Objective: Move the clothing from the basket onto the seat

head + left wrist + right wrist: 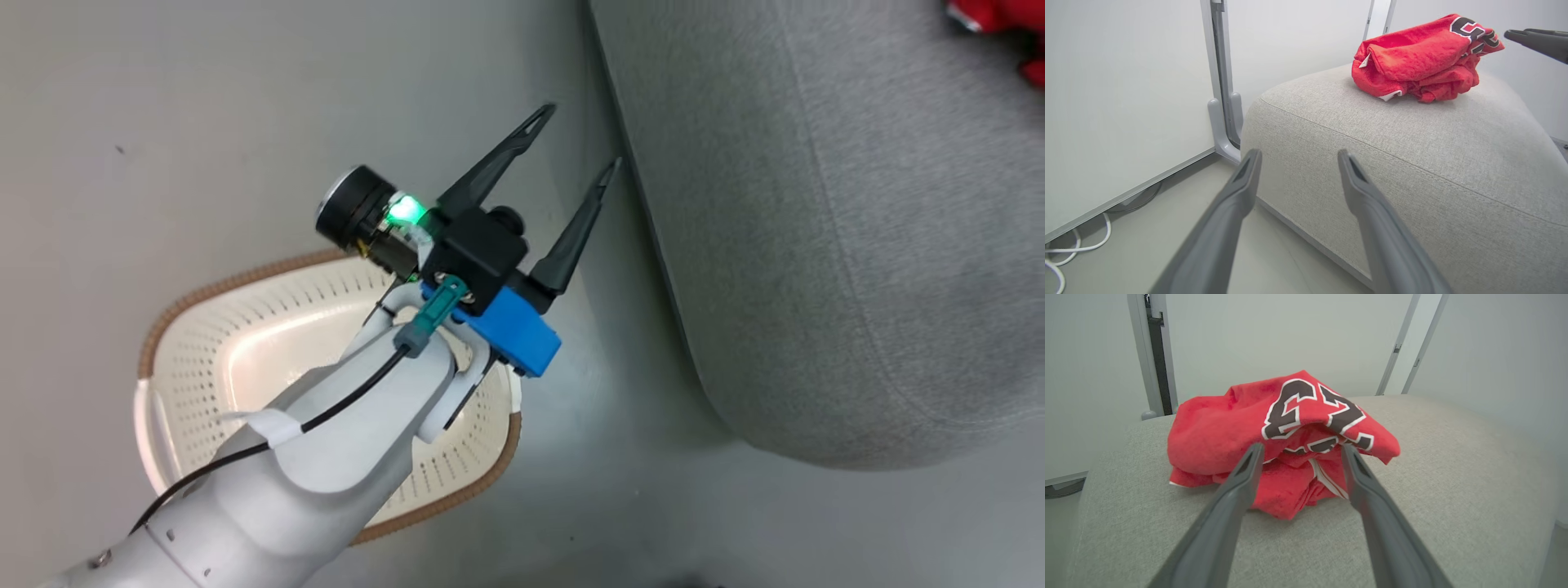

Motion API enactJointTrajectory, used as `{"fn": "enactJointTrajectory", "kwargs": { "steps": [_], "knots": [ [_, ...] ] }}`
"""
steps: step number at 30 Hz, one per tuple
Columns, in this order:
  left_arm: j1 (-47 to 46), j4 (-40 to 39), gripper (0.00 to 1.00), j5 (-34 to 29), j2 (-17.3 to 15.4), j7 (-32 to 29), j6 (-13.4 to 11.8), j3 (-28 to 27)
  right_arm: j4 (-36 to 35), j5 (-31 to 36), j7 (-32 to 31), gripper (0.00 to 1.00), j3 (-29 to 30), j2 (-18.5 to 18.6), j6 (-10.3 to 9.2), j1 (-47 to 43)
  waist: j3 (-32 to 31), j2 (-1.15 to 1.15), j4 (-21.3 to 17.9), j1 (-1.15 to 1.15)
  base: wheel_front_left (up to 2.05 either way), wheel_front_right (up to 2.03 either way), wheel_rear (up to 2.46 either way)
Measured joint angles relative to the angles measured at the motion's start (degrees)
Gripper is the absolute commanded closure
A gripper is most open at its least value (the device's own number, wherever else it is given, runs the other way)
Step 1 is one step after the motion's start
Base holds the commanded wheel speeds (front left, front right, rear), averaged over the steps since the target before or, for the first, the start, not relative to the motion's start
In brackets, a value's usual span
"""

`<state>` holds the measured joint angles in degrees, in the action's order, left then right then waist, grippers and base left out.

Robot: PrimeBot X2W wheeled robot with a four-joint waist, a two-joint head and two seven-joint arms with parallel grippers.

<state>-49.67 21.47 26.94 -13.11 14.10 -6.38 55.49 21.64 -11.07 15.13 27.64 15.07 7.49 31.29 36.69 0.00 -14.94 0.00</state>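
1. Main worry was the right gripper (pixel 1300 447). Its fingers were spread wide, holding nothing, with the tips right at the near folds of the clothing (pixel 1224 428). I couldn't tell if they were touching the cloth or just short of it. Back out low, or pinch shut there, and a tip could've hooked a fold and dragged the pile toward the edge of the seat (pixel 1453 477).
2. The heap looked loosely bunched, so I'd guess one snagged fold would've pulled the whole lot along, not just a corner.
3. The left gripper (pixel 580 137) was also spread and empty. It hung over the floor between basket (pixel 229 286) and seat, with its forearm across the basket. A careless drop or swing from there could've clipped the rim and shoved the basket.
4. That forearm covered part of the basket. What showed looked empty, but a leftover piece could've been hiding under it.
5. As for where the clothing was: dead ahead of the right gripper, just past its fingertips, sitting on top of the seat. From the left gripper it was well ahead, up and to the right, with the seat's rounded corner in between.
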Motion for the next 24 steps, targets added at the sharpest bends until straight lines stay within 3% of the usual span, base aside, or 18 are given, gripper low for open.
{"fn": "enactJointTrajectory", "kwargs": {
  "steps": [6, 14, 20, 24],
  "knots": [
    [5.38, 0.94, 0.00, 2.36, -0.07, 0.81, -0.68, -4.19, -7.37, 2.18, 0.00, 0.00, -6.67, -2.50, -0.01, -7.16, -7.30, 0.00, 0.56, 0.00, 0.00, 0.00, 0.00],
    [16.98, -4.57, 0.00, 0.21, -0.27, 0.90, -1.57, -15.58, -14.21, 2.96, 0.00, 0.00, -17.14, -5.92, -0.01, -14.98, -17.34, 0.00, 2.33, -0.01, 0.00, 0.00, 0.00],
    [26.91, -7.92, 0.00, -3.54, 0.35, 0.90, -0.58, -24.29, -16.77, 2.81, 0.00, 0.00, -23.43, -7.24, 0.00, -20.21, -23.91, 0.00, 4.95, -0.01, 0.00, 0.00, 0.00],
    [32.14, -9.57, 0.00, -6.36, 1.19, 0.97, 1.43, -29.41, -17.49, 2.32, 0.00, 0.00, -25.31, -8.02, -0.01, -22.88, -27.29, 0.00, 7.22, -0.02, 0.00, 0.00, 0.00]
  ]
}}
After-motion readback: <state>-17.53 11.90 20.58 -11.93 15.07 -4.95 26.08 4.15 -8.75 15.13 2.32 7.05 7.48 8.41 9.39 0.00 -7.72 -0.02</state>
